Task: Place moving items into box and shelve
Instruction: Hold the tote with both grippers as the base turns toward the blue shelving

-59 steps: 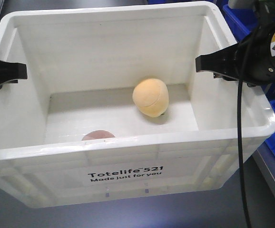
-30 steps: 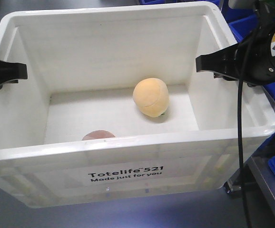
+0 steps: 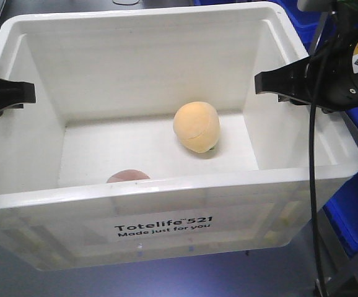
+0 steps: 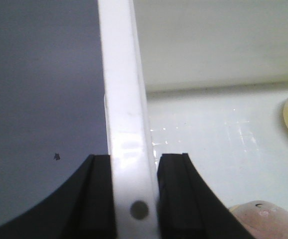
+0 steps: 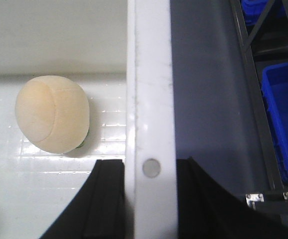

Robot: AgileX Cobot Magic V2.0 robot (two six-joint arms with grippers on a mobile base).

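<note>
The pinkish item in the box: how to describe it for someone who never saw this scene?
Find the large white box printed "Totelife 521". On its floor, just behind the near wall above that print, a small pinkish-brown rounded item half shows. Its only neighbour, an orange-yellow ball, is bigger and sits farther back.

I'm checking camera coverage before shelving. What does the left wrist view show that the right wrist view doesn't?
Only the left wrist view shows much of the pinkish-brown item inside the white tote. Only the right wrist view shows the blue crates outside, plus the whole orange-yellow ball; the left catches just its edge. Both show the tote clamped at its rim, by the left gripper in one and the right gripper in the other.
</note>
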